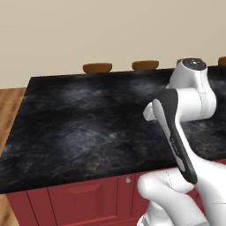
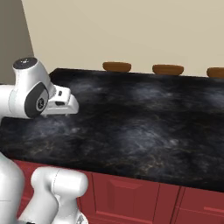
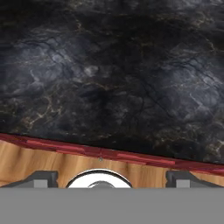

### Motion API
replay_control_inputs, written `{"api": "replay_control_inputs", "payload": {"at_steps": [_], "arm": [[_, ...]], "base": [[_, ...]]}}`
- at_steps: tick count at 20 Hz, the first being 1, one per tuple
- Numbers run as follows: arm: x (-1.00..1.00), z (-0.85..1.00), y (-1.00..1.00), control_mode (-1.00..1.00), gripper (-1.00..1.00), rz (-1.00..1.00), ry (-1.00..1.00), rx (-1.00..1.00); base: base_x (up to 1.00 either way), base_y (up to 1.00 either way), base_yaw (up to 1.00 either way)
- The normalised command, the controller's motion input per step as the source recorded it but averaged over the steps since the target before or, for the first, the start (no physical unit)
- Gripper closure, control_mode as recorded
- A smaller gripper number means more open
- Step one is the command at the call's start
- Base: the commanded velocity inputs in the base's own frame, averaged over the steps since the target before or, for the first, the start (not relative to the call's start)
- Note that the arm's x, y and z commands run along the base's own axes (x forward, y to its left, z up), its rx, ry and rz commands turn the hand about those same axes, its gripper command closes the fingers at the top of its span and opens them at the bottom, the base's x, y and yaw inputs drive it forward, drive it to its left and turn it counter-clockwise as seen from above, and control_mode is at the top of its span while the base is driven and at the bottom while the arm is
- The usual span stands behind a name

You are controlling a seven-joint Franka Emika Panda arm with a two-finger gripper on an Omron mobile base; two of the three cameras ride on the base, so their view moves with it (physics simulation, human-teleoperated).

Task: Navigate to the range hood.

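The tool (image 3: 112,178) looks straight down along its own line, its two dark fingertips (image 3: 41,178) standing well apart at the bottom of the hand view with nothing between them. Below it lies the near edge of the surface (image 3: 112,78), a black marble slab with pale grey and gold veining, and past that edge a red cabinet front (image 3: 131,156) and a strip of wooden floor (image 3: 39,164).

In the left base view the white arm (image 1: 187,103) is folded up over the right part of the surface (image 1: 84,128), which carries nothing. The red cabinet (image 1: 84,201) beneath has panelled doors and a small round knob (image 1: 128,179). Along the far side of the surface, brown rounded stool seats (image 1: 97,68) peek up against the cream wall (image 1: 88,31). Wooden floor (image 1: 9,106) runs beside the left end.

The range hood cannot be made out in any of these views, so I cannot tell where it is.
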Motion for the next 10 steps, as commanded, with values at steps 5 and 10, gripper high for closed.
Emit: {"api": "replay_control_inputs", "payload": {"at_steps": [5,10], "arm": [[-0.15,0.00,-0.06,1.00,-1.00,-0.01,-0.01,0.00],[0.00,0.00,0.00,1.00,-1.00,0.00,0.00,0.00]], "base": [[-0.19,-0.47,-0.07],[-0.22,-0.98,-0.24]]}}
